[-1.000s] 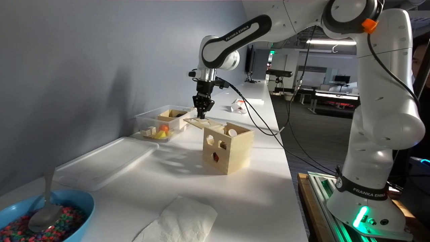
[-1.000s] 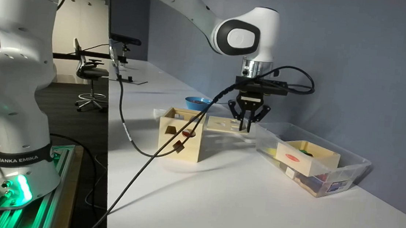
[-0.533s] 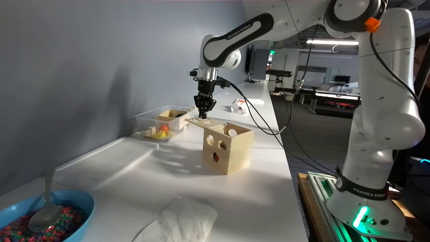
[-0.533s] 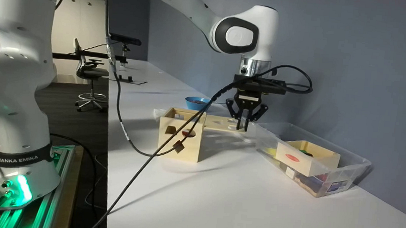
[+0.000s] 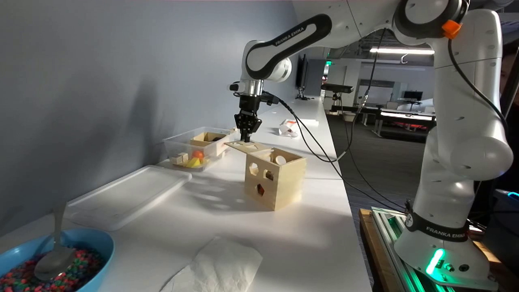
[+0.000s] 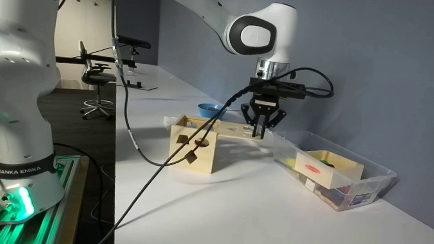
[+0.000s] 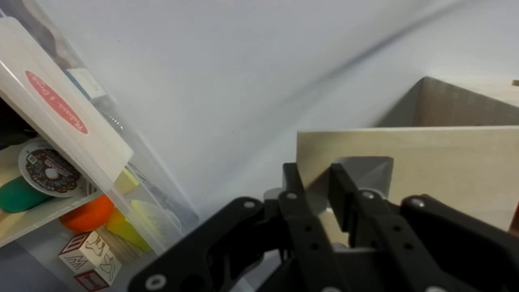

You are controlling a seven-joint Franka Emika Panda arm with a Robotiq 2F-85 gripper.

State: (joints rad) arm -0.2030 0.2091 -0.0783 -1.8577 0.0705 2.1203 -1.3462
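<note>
A thin pale wooden lid with cut-out shapes (image 7: 446, 162) is held near one end by my gripper (image 7: 313, 167). One finger presses the lid's outer edge and the other passes through a cut-out, so the jaws are closed on a narrow strip. In both exterior views the lid (image 5: 243, 149) hangs above the table at about the height of the box top. Its far end reaches over or beside the rim of an open-topped wooden shape-sorter box (image 6: 182, 156); whether they touch, I cannot tell. Part of the box (image 7: 458, 101) shows behind the lid in the wrist view.
Near the wall stands a clear plastic bin (image 6: 382, 181) holding a wooden tray and blocks. A white plastic lid (image 5: 134, 190), a blue bowl (image 5: 106, 251) with a spoon and a paper napkin (image 5: 223, 263) lie further along the table. The arm's cable (image 6: 157, 175) droops beside the box.
My gripper has carried the lid a little toward the box and slightly upward. The box, bin and bowl have stayed in place.
</note>
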